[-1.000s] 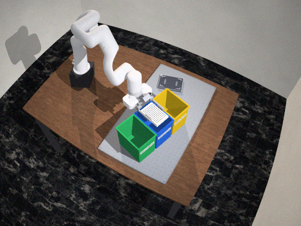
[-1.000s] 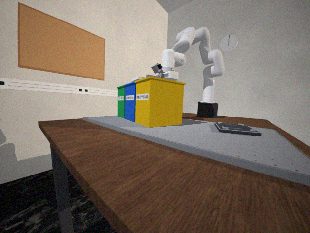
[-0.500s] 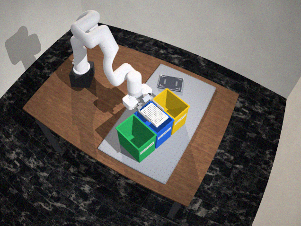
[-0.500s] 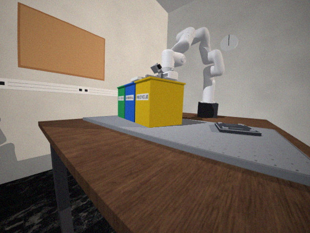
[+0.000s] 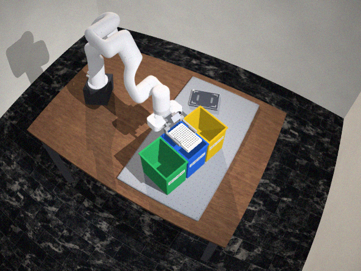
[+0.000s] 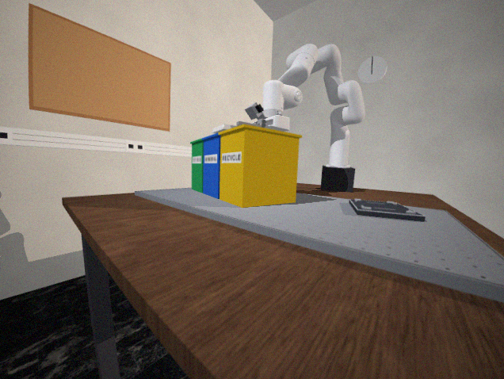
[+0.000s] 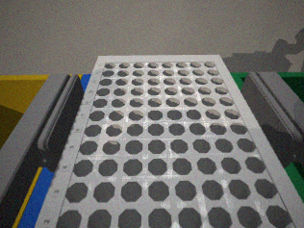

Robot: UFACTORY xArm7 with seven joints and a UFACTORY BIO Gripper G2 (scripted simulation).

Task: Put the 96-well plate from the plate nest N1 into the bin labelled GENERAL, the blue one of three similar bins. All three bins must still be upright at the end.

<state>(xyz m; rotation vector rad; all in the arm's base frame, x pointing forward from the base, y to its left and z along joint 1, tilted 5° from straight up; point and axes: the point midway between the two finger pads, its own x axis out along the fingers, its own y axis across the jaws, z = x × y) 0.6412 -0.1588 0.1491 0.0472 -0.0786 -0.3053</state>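
Centrally, a white, rectangular 96-well plate [image 5: 185, 136] [image 6: 222, 128] [image 7: 156, 158] lies above the open mouth of the blue, open-topped, box-shaped bin [image 5: 190, 170] [image 6: 211, 179] [image 7: 36, 206]. The grey-fingered gripper [image 5: 187, 138] [image 6: 236, 125] [image 7: 163, 81] is closed on the plate, one finger along each long side; finger contact appears likely, though the wrist view shows it only obliquely. Flanking the blue bin are a yellow bin of similar form [image 5: 218, 148] [image 6: 269, 170] [image 7: 19, 88], marked RECYCLE, and a green one [image 5: 154, 172] [image 6: 196, 175] [image 7: 289, 76]. All three stand upright on a flat grey perforated board [image 5: 187, 200] [image 6: 326, 227]. Beyond the yellow bin, the dark rectangular plate nest [image 5: 204, 99] [image 6: 387, 208] holds no plate. The white jointed arm [image 5: 131, 55] [image 6: 337, 89] reaches over from its black base block [image 5: 88, 97] [image 6: 327, 179].

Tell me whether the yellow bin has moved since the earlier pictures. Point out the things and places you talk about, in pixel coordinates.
No. In the top view, the yellow bin [image 5: 215, 145] [image 6: 269, 170] [image 7: 21, 88] shows no visible shift in any direction against the plate nest [image 5: 204, 99] [image 6: 384, 208].
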